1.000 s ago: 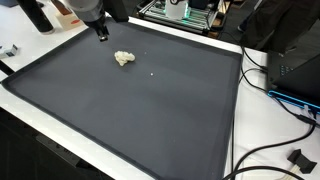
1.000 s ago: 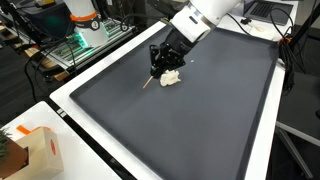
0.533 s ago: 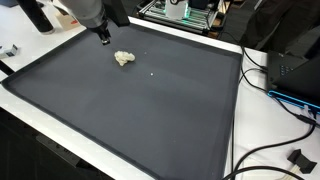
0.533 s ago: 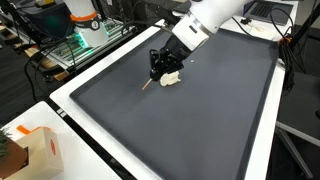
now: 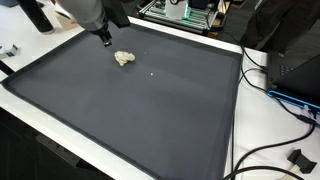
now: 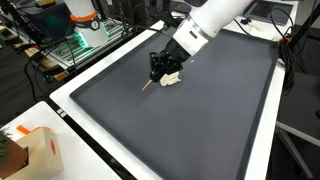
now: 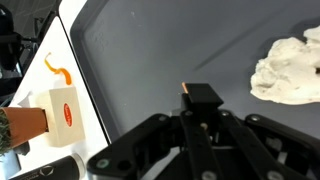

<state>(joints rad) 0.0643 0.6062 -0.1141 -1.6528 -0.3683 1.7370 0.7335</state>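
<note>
My gripper (image 5: 103, 38) hovers low over the far part of a dark grey mat (image 5: 140, 110). Its jaws are closed together on a thin stick with an orange tip (image 7: 185, 90). In an exterior view the stick (image 6: 147, 86) pokes out below the gripper (image 6: 157, 70) towards the mat. A crumpled white lump (image 5: 124, 59), like a wad of cloth or paper, lies on the mat right beside the gripper. It shows in both exterior views (image 6: 172, 78) and at the right of the wrist view (image 7: 290, 68), apart from the gripper (image 7: 200, 97).
The mat lies on a white table (image 6: 80, 120). A small orange and white box (image 6: 40, 150) stands near the table's edge, also seen in the wrist view (image 7: 66, 112). Black cables (image 5: 280, 150) and electronics (image 5: 185, 10) lie beyond the mat.
The arm has shifted very slightly. The gripper stays shut on the stick beside the white lump, which has not moved.
</note>
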